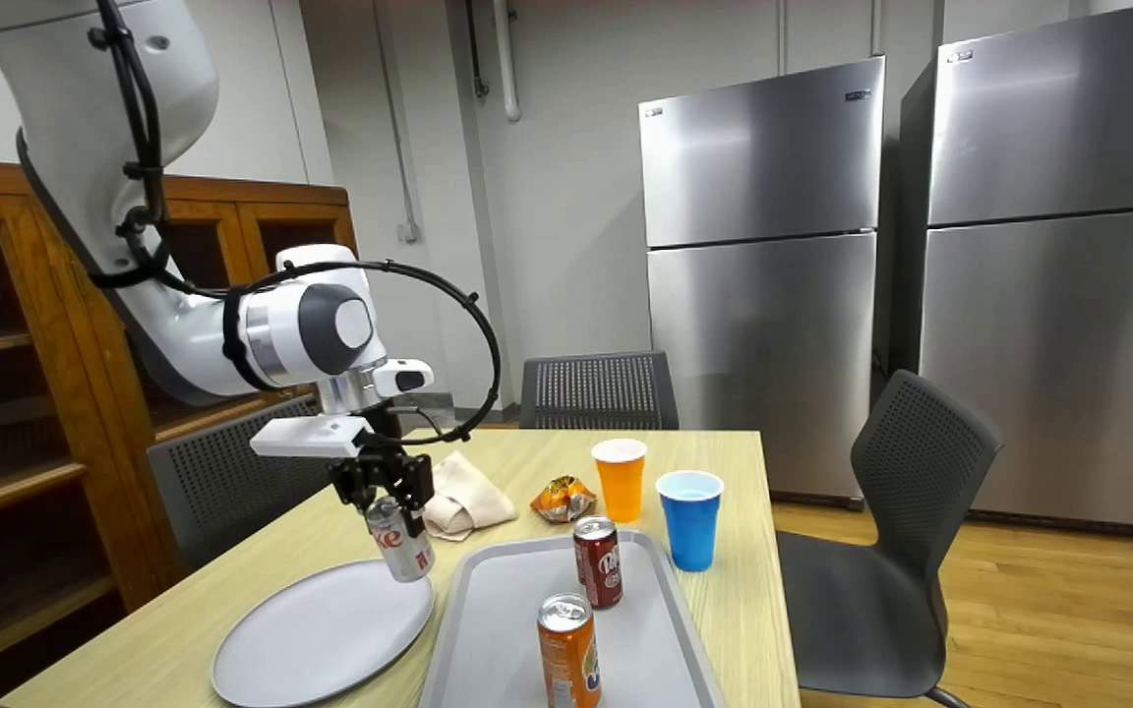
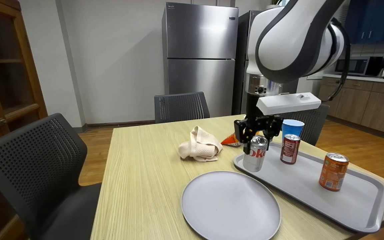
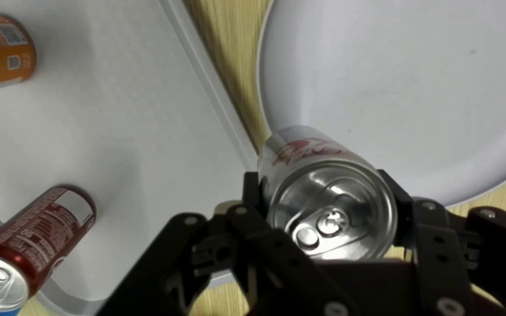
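Wrist view: hand point(image 3: 325, 197), lower centre, grasping a silver Coke can point(image 3: 323, 188), long axis tilted; plate point(image 3: 389, 87) at upper right, tray point(image 3: 160, 131) left.

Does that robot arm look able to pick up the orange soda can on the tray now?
Probably not yet: its claw is closed around a silver can, leaving no free grip. Otherwise the way seems open: the orange can stands upright on the tray with nothing covering it.

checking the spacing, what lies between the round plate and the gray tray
In the wrist view, a bare strip of table shows between the plate and the tray; the silver can in the gripper hides its narrower end.
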Available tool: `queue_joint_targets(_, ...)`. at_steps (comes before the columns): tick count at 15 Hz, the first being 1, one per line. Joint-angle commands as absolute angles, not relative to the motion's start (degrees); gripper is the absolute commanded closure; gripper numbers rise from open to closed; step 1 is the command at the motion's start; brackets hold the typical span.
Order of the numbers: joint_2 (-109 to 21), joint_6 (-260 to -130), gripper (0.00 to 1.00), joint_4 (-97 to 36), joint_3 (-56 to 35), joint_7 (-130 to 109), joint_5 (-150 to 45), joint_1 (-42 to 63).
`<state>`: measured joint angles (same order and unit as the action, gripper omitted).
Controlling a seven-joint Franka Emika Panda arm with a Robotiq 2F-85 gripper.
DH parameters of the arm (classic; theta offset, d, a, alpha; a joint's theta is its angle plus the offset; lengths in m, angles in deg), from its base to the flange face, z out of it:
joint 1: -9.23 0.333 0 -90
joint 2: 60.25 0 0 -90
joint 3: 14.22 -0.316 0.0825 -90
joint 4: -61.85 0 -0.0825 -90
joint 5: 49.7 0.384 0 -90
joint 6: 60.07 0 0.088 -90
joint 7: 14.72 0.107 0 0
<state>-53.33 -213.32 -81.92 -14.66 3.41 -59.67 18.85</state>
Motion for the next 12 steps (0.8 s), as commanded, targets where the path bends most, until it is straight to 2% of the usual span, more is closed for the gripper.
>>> queue_joint_targets(1,-54.8,-213.6,0.62,-82.1,-13.7,3.8,-61.1,16.7)
queue_joint_targets(12,-52.2,-215.5,0.62,-80.9,-10.4,1.1,-61.9,12.6)
